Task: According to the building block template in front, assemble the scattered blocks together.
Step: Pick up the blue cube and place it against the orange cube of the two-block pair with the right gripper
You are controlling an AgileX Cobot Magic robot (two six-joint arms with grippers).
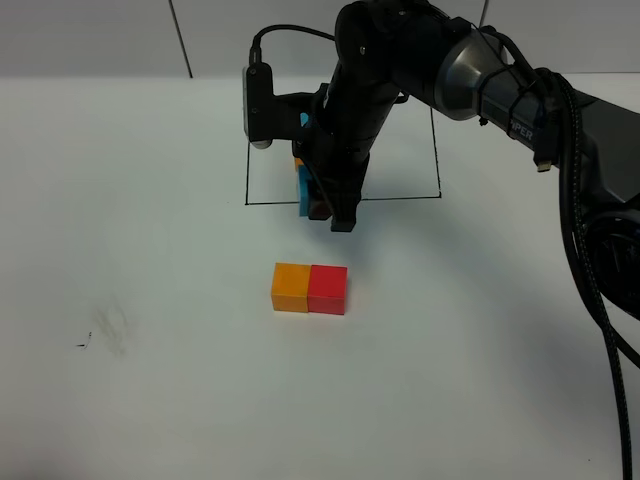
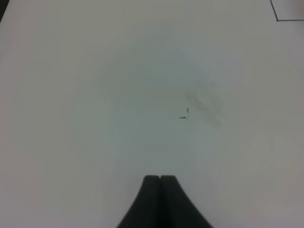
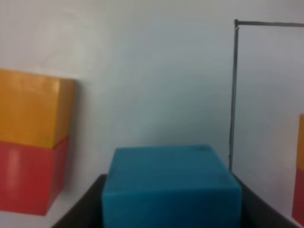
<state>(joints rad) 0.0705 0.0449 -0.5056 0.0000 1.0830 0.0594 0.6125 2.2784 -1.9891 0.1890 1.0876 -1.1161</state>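
Observation:
The orange cube and the red cube lie touching side by side on the white table, orange on the left. They also show in the right wrist view, orange and red. My right gripper is shut on the sky-blue cube, which fills the space between the fingers in the right wrist view. It hangs over the front line of the template's black outline, behind the pair. The arm hides most of the template cubes. My left gripper is shut and empty.
The right arm reaches across the back of the table from the right. A small dark mark and smudge lie on the table at the left, also in the left wrist view. The outline's corner shows there.

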